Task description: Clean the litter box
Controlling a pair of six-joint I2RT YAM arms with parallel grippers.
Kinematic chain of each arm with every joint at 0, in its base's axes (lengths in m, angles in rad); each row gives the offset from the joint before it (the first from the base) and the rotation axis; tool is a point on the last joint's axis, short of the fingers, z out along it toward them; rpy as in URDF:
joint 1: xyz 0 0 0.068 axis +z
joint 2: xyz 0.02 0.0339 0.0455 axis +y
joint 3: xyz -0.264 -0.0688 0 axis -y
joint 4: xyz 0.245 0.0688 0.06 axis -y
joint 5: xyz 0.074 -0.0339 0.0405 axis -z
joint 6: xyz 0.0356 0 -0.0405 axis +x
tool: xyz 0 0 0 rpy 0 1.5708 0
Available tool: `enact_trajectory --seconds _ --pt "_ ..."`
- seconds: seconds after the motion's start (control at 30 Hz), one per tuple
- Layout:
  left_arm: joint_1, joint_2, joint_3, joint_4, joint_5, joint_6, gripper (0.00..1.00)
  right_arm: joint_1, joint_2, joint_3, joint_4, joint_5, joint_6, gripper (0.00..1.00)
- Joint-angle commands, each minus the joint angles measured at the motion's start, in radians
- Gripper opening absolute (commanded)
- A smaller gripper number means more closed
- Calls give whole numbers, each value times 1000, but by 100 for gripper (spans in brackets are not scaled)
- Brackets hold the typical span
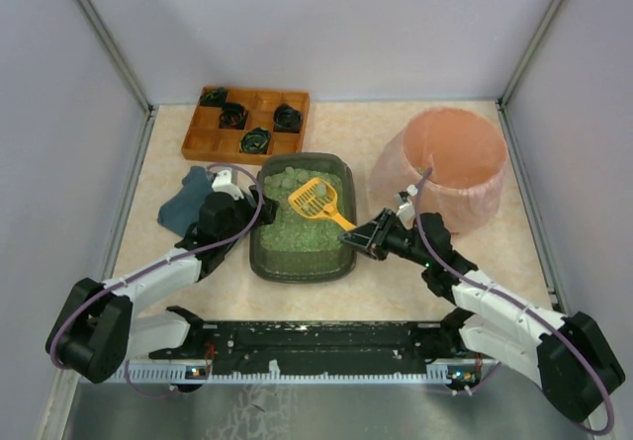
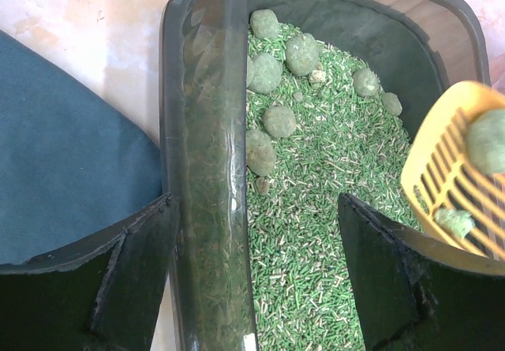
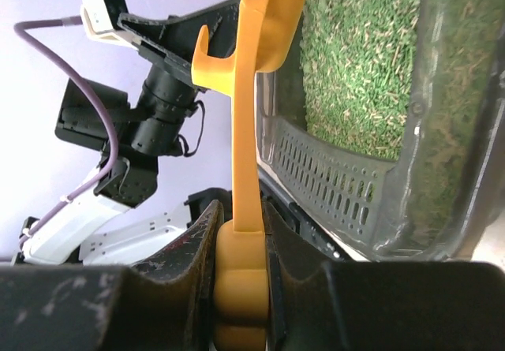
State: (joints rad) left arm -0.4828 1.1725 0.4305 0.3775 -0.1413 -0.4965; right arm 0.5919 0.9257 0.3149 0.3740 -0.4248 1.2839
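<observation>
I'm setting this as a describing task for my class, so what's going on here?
The right claw holds a yellow scoop by its handle, its head over the litter box with clumps in it. The left claw sits open astride the box's left rim. More clumps lie in the litter at the far end. A pink bin stands right of the box.

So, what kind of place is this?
Probably a robot test cell, not a home: grey walls enclose the table, two arms are bolted at its edge, and the litter box and pink bin look staged.
</observation>
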Motion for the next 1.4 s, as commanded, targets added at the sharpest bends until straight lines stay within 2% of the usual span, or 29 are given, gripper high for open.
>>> enact_trajectory --seconds 0.0,0.1,0.2,0.27,0.33,0.4,0.5,0.53,0.6,0.67,0.77,0.87,0.93,1.0,1.1,1.2,1.3,1.37 --pt "-5 -18 19 11 -14 5 86 -11 -63 -17 86 25 9 0" --pt "-5 -10 20 15 -9 3 86 -7 -19 41 15 -54 -60 0" --pt "-4 -6 27 7 -7 3 86 -36 -107 16 -72 35 -42 0" --pt "-4 -14 22 6 -13 1 86 -44 -140 -18 -24 54 -11 0" --pt "-4 -22 16 14 -15 3 86 -19 -84 16 20 -5 -35 0" --pt "-4 -18 17 15 -14 4 86 17 -25 92 -52 -59 -118 0" --pt "-4 -27 15 10 -18 0 86 -1 -83 104 -211 29 -163 0" --pt "-4 -38 8 14 -23 -2 86 -25 -120 73 -209 51 -136 0" --pt "-5 -62 -10 26 -29 -1 86 -58 -161 -9 -91 44 -47 0" --pt "-4 -77 -22 40 -33 2 86 -41 -128 -17 18 0 -21 0" --pt "-4 -68 -17 42 -26 3 85 4 -50 63 -44 -53 -117 0" --pt "-5 -56 -5 26 -28 4 85 -33 -102 48 -103 -1 -115 0" --pt "-4 -61 -7 25 -30 2 85 -73 -138 -14 -23 10 -46 0" --pt "-4 -65 -11 31 -28 1 85 -59 -110 -19 59 -29 -37 0" --pt "-4 -54 -9 37 -15 2 85 21 -28 89 -53 -54 -164 0" --pt "-4 -46 -2 28 -12 1 85 -9 -74 104 -167 3 -209 0" --pt "-4 -54 -6 31 -15 0 86 -81 -116 -7 -25 -12 -86 0" --pt "-5 -53 -6 33 -12 0 86 -61 -76 -13 77 -64 -70 0"
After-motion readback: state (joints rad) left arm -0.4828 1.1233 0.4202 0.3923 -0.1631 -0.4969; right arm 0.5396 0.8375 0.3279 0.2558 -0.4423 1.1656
